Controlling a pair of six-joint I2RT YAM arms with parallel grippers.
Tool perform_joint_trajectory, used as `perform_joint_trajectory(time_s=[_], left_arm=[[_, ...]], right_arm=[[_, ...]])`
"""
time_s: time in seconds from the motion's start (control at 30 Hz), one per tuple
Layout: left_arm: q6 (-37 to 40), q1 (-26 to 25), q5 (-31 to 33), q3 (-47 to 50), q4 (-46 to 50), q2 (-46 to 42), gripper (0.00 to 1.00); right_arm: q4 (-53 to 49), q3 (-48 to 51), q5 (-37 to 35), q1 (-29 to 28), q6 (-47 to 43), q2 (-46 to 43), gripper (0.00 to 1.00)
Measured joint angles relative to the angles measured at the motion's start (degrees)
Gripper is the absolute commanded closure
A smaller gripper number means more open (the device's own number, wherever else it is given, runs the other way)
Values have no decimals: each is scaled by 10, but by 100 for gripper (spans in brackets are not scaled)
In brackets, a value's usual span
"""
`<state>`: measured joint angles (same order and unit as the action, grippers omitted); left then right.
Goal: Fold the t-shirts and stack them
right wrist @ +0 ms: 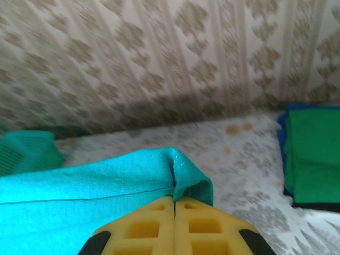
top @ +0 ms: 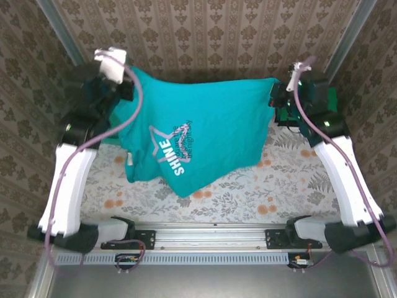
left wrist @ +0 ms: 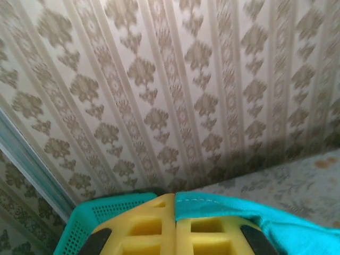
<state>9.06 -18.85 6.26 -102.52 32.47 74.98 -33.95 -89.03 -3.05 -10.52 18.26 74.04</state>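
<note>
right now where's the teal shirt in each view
top external: teal shirt spread across the middle, print up
left wrist: teal shirt at the bottom right
right wrist: teal shirt across the lower left
shared landmark: flowered tablecloth with orange blossoms, beyond the shirt in both wrist views

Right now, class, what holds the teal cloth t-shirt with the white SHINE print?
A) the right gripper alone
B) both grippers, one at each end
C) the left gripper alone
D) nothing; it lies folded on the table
B: the left gripper and the right gripper are each shut on an edge of the teal cloth t-shirt, which hangs spread between them.
</note>
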Motion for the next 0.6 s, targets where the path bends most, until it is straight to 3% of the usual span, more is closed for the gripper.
perform_joint_trajectory(time_s=[0.13,0.4,0.6], left_arm=[[13,6,-21,-5,45,14,100],[16,-8,-82,4,32,-198,100],[22,-26,-91,14,9,-254,100]], right_arm=[[-37,1,8,7,-4,-11,100],[-38,39,78,5,6,-243,100],[-42,59,118,5,20,-301,100]])
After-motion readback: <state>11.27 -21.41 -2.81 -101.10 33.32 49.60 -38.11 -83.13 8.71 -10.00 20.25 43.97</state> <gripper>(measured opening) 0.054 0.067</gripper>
